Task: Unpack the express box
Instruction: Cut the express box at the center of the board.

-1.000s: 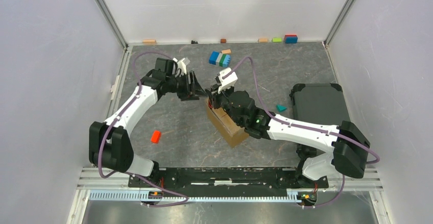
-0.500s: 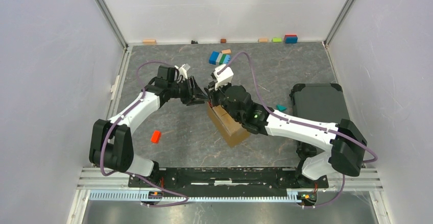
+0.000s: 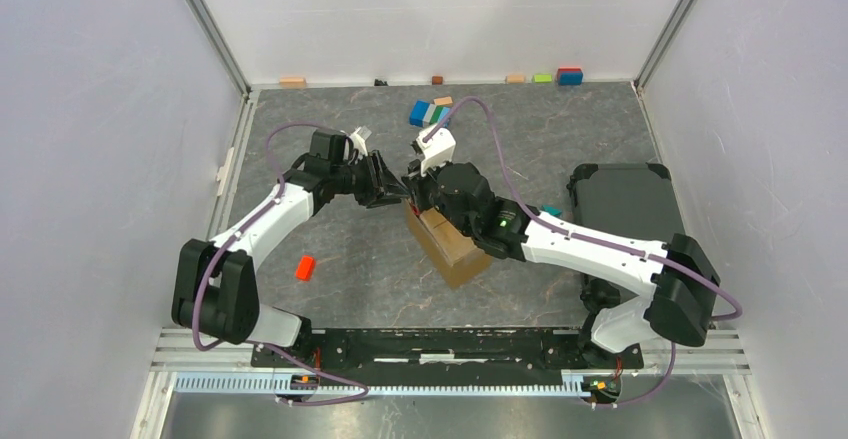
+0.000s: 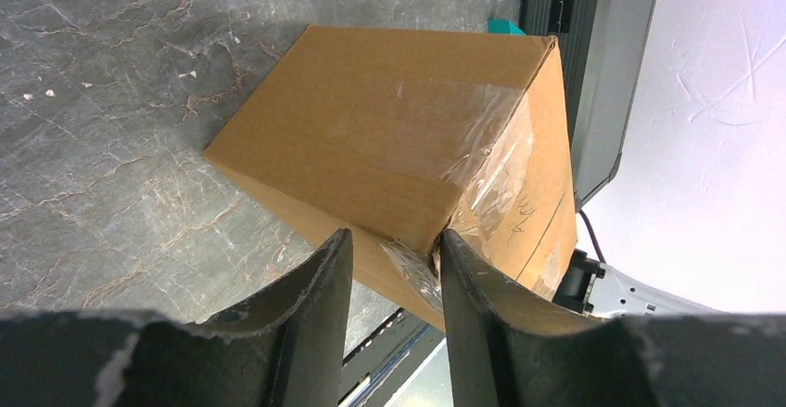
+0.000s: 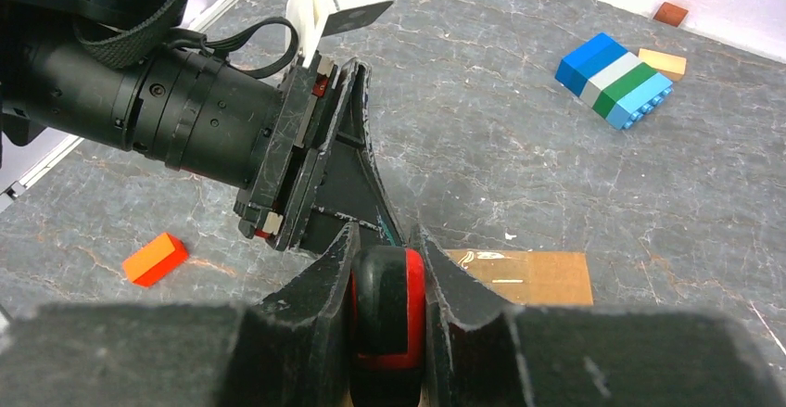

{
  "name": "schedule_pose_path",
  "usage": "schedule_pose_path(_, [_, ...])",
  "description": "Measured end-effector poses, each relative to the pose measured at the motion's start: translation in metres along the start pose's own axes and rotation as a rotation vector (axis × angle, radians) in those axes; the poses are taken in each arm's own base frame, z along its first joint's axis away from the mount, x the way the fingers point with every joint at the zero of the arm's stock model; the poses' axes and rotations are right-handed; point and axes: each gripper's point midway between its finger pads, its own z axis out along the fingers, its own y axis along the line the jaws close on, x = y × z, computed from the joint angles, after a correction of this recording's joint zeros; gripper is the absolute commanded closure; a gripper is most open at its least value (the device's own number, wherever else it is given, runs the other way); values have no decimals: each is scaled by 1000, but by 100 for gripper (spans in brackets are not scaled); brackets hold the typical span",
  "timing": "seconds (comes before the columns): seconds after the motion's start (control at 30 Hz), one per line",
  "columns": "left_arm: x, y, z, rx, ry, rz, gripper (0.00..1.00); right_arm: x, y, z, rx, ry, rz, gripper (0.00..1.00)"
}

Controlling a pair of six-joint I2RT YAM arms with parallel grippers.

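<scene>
Express box [image 3: 455, 251] on desk [image 3: 350, 289], left of the black case [image 3: 625, 204], long axis slanting away from it. Left claw [image 4: 394, 235] part-spread, straddling the taped corner at the end farthest from the case. Right claw [image 5: 385, 235] is there too, pinching a red-black tool [image 5: 387, 305].

2 white arms [image 3: 262, 211], black joints [image 3: 215, 294], purple cables [image 3: 290, 125].

I see the express box [image 4: 371, 138] plain brown under glossy clear tape [image 4: 491, 166], the table [image 3: 580, 129] grey with pale veining, an orange block [image 3: 305, 267] near its left edge, and a red-and-black object [image 5: 389, 305].
</scene>
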Motion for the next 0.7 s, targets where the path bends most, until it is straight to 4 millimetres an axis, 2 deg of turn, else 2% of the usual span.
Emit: schedule_pose_path(0.7, [0,-2,2,-20,-21,-7,55,5,-8,-31,-12,35,50,100])
